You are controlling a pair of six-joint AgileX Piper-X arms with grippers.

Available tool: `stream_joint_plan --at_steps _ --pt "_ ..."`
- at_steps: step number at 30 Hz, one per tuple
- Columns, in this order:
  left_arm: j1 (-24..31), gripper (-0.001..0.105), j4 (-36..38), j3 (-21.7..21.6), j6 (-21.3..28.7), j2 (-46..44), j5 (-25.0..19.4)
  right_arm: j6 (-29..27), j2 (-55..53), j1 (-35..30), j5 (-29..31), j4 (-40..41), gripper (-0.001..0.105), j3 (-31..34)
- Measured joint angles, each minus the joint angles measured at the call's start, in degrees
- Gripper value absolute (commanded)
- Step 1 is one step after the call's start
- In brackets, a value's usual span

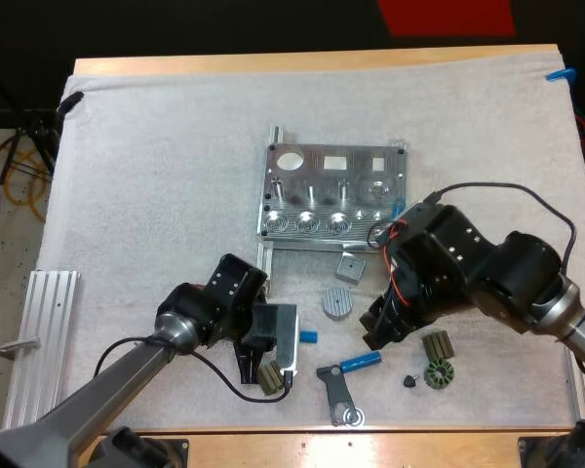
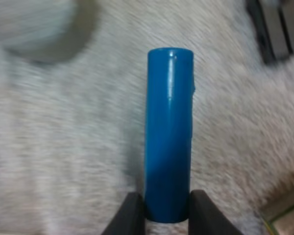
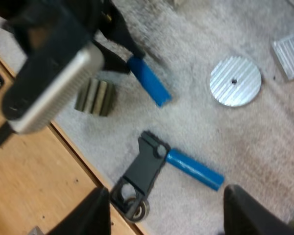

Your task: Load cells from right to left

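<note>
**Left tool holds cell; fixture not yet full**

The left tool (image 2: 167,218) is clenched on one end of a blue cell (image 2: 169,127). It sits near the front edge of the counter (image 1: 419,444), well short of the metal fixture (image 1: 333,195). The right tool (image 3: 169,215) is released, with its fingers apart over a loose blue cell beside a black bracket.

Blue shows at the fixture's right end, so the fixture is judged partly loaded.

Hazards:
- The end-only grip may let the cell pivot or slip in transfer.
- A tilted cell may jam at the bore mouth.
- The arms work close together, so reaching the rightmost open bore risks contact.
</note>
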Motion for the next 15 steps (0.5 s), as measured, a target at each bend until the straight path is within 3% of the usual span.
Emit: stream_joint_plan --at_steps 7,15 --pt "0.00 0.002 0.48 -0.12 -5.74 -6.49 0.00 5.34 0.00 0.00 -5.86 -5.87 0.051 4.57" --pt "0.00 0.002 1.28 -0.12 -7.61 -14.99 2.43 10.68 0.00 0.00 -10.42 -13.94 0.051 6.80"
